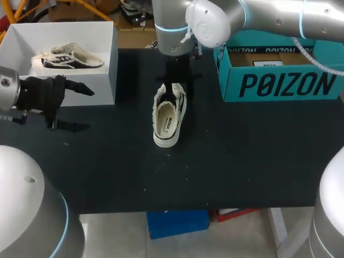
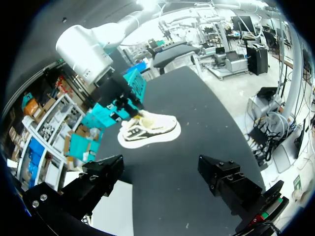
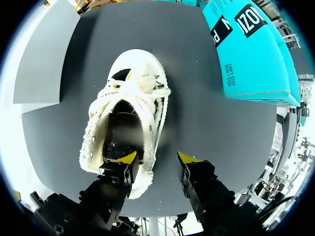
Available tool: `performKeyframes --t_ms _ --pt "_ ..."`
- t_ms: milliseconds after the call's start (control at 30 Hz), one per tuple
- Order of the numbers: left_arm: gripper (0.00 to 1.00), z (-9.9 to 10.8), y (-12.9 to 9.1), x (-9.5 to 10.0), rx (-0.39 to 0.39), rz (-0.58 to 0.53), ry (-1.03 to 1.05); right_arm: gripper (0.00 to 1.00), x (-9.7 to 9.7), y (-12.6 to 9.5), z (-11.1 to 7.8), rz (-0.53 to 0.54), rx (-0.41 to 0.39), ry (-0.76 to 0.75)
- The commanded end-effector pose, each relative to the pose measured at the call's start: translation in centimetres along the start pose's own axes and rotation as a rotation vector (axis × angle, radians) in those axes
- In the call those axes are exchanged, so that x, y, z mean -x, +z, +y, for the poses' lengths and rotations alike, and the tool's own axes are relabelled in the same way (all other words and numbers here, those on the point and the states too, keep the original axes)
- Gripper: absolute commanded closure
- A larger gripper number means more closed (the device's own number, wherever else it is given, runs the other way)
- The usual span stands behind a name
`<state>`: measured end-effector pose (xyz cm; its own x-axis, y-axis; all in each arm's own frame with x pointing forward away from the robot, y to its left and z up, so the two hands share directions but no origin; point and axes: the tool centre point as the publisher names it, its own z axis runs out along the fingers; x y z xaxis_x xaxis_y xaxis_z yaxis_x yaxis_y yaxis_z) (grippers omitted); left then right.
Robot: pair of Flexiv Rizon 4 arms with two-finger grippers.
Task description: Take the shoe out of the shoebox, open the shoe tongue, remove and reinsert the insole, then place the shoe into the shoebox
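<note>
A cream low shoe (image 1: 170,115) with dark side stripes lies on the black table, toe toward the back edge. My right gripper (image 1: 171,86) is at its tongue. In the right wrist view the shoe (image 3: 130,98) shows its dark inside; one finger (image 3: 123,162) is inside the shoe opening and the other stands outside, apart from the shoe wall, so my right gripper (image 3: 157,158) is open. The white shoebox (image 1: 107,80) at the back left holds a second shoe (image 1: 67,56). My left gripper (image 1: 64,102) hovers open and empty beside that box, the shoe (image 2: 150,130) well ahead of my left gripper (image 2: 160,167).
A teal box (image 1: 279,80) stands at the back right, close to the right arm, and shows beside the shoe as the teal box (image 3: 251,54). The white box wall (image 3: 42,54) lies on the shoe's other side. Bare black table stretches in front of the shoe.
</note>
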<state>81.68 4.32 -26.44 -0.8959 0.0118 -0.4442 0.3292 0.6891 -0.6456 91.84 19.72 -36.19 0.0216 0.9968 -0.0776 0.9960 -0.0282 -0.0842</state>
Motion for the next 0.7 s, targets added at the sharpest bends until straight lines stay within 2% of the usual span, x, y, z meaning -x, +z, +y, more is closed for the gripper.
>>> performKeyframes --t_ms 33,300,633,667,700 --pt "0.0 0.0 0.1 -0.2 0.001 -0.005 0.002 0.52 -0.2 1.5 0.1 0.001 -0.004 0.0" --pt "0.0 0.0 0.1 -0.2 0.001 -0.005 0.002 0.51 0.4 3.2 -0.3 -0.005 -0.01 0.007" --pt "0.0 0.0 0.1 -0.2 0.001 -0.005 0.002 0.5 0.3 4.9 -0.1 -0.001 -0.014 0.017" --pt "0.0 0.0 0.1 -0.2 0.001 -0.005 0.002 0.52 0.2 5.0 0.0 -0.002 -0.014 0.015" --pt "0.0 0.0 0.1 -0.2 0.001 -0.005 0.002 0.64 0.2 5.2 0.1 -0.004 -0.019 0.012"
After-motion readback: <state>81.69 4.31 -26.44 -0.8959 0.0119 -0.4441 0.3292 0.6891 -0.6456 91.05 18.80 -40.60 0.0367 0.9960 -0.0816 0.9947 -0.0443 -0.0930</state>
